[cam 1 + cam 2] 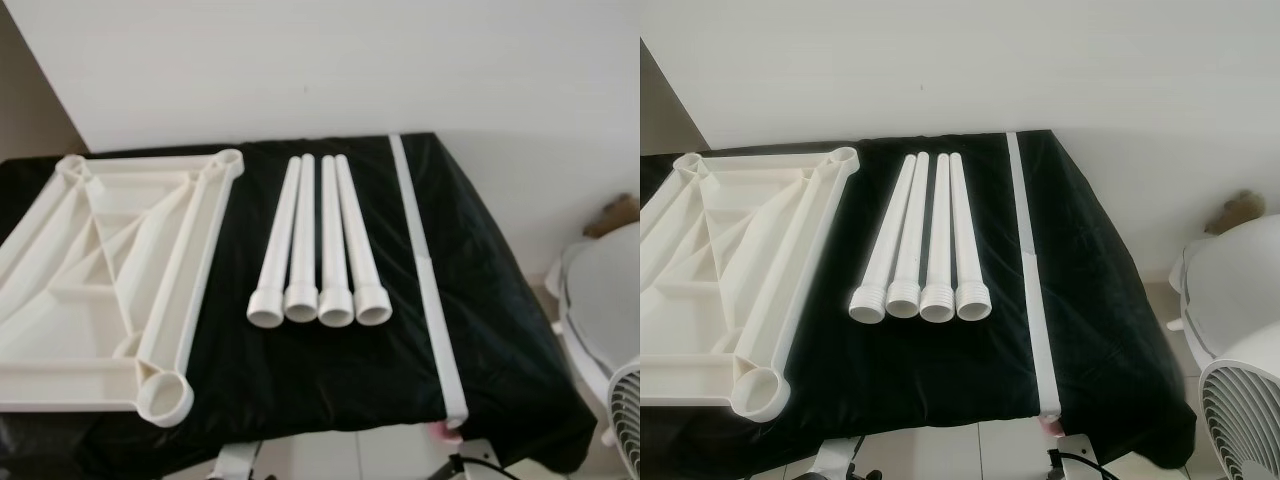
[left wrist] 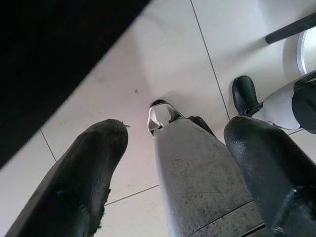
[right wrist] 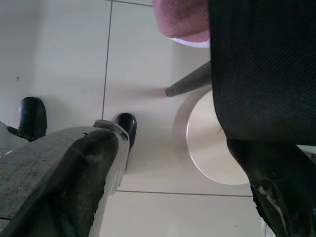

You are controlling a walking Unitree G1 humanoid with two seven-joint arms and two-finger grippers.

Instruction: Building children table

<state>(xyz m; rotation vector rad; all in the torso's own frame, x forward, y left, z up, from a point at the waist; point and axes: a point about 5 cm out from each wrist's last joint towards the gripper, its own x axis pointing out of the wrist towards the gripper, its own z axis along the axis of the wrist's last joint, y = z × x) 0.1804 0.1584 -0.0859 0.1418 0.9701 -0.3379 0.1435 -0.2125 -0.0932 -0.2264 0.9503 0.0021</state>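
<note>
A white plastic tabletop (image 1: 110, 270) lies upside down on the left of a black-covered table (image 1: 480, 300), its ribbed underside and round corner sockets (image 1: 165, 395) facing up. Several white tube legs (image 1: 320, 240) lie side by side in the middle, threaded ends toward me. My left gripper (image 2: 173, 148) hangs by the robot's leg above the tiled floor, its fingers (image 2: 84, 177) spread apart and empty. My right gripper (image 3: 168, 163) also hangs low over the floor, open, nothing between its fingers (image 3: 74, 182).
A white strip (image 1: 425, 270) runs front to back along the cloth right of the legs. A white fan (image 1: 1240, 400) and a white round object (image 1: 605, 290) stand on the floor at the right. A white wall stands behind the table.
</note>
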